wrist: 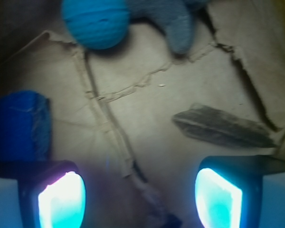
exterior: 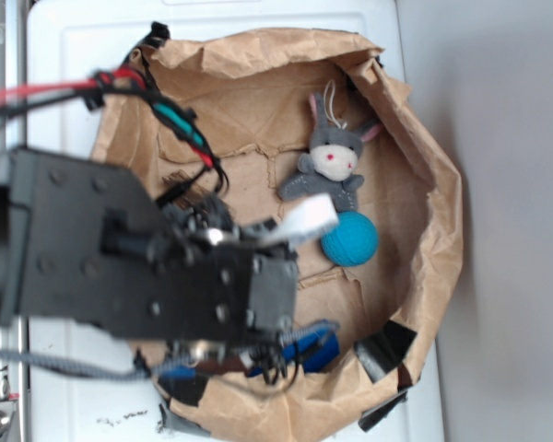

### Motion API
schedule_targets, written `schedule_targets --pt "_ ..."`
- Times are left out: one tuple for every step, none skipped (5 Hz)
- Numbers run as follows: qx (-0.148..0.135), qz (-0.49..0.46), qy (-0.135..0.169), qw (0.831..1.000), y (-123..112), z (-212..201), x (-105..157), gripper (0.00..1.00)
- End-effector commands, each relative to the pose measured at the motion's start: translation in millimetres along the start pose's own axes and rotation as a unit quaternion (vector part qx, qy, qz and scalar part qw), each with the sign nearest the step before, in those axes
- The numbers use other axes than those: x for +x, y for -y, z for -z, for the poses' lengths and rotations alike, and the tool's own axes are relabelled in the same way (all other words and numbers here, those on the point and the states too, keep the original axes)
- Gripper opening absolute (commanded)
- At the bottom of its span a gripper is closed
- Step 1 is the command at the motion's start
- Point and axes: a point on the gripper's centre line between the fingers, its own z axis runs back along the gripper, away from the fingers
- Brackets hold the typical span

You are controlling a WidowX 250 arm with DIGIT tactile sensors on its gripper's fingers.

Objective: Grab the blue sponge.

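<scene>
Gripper (wrist: 140,199) hangs over the brown paper (wrist: 180,85), jaws spread wide, nothing between them.

In the wrist view the blue sponge (wrist: 20,126) sits at left edge, just above the left finger pad (wrist: 61,199), outside the gap. Its long axis seems to run up-down the frame, far end toward the blue ball (wrist: 96,23); near end hidden. Judgement: shift toward frame left until the sponge centres between the pads, descend, then pinch across its short width. In the exterior view it lies at lower centre, half hidden under the arm (exterior: 120,258); toy rabbit (exterior: 332,161) well apart.
</scene>
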Motion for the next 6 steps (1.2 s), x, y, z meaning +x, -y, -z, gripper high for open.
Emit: schedule_targets --pt "-0.045 0.016 0.005 0.999 52.1 -4.3 -3.5 1.0" --pt "-0.05 0.012 0.006 0.999 66.3 11.8 11.5 1.0" --pt "-0.037 0.002 0.001 0.999 73.5 23.6 25.6 1.0" --pt "-0.003 -0.007 -0.023 1.0 76.2 44.6 32.9 1.0" --pt "0.008 -0.017 -0.026 1.0 69.8 48.6 37.8 0.0" --pt "-0.009 -0.013 -0.012 1.0 54.0 29.4 37.2 0.0"
